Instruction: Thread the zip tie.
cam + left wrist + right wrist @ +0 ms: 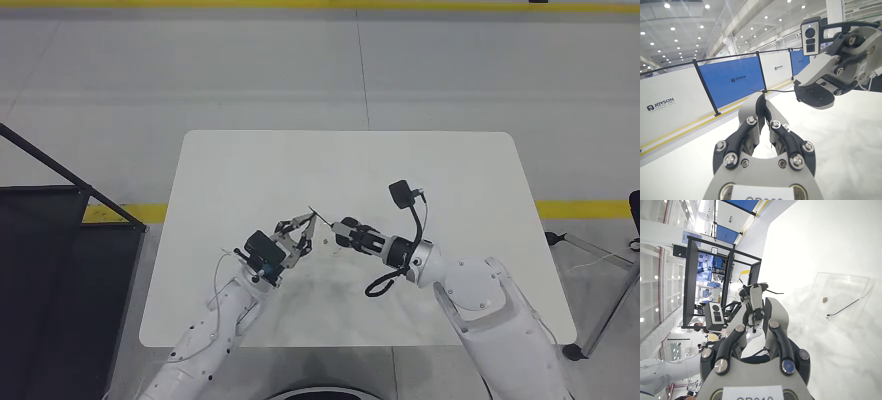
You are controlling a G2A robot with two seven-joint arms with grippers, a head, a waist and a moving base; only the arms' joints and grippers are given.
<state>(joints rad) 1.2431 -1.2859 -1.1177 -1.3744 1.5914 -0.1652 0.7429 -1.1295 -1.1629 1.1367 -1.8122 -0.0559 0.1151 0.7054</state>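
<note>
The left tool [763, 99] is clamped shut on a black zip tie [776, 91]. Its fingertips pinch the strap at the small square head and hold it up off the white worktop [450, 170], a little left of the worktop's centre. The thin strap sticks out on both sides of the closed fingers, with a short end pointing away from the right tool [798, 90] and a longer end running toward it.

The right tool faces the left one tip to tip. Its fingers are partly open and grip nothing, with a gap between the upper finger and the black pad [815, 98] of the lower one. The longer end of the strap reaches the mouth of that gap. Whether it touches either finger cannot be told, nor whether the strap already passes through the head.

From above, the left arm comes in from the near left and the right arm from the near right, and they meet around the middle of the worktop.

A clear plastic tray [863, 283] lies flat on the worktop, holding a second tie [842, 308], also black, and a small brownish scrap [825, 299]. A yellow line [590, 209] crosses the grey floor to the right of the worktop.
</note>
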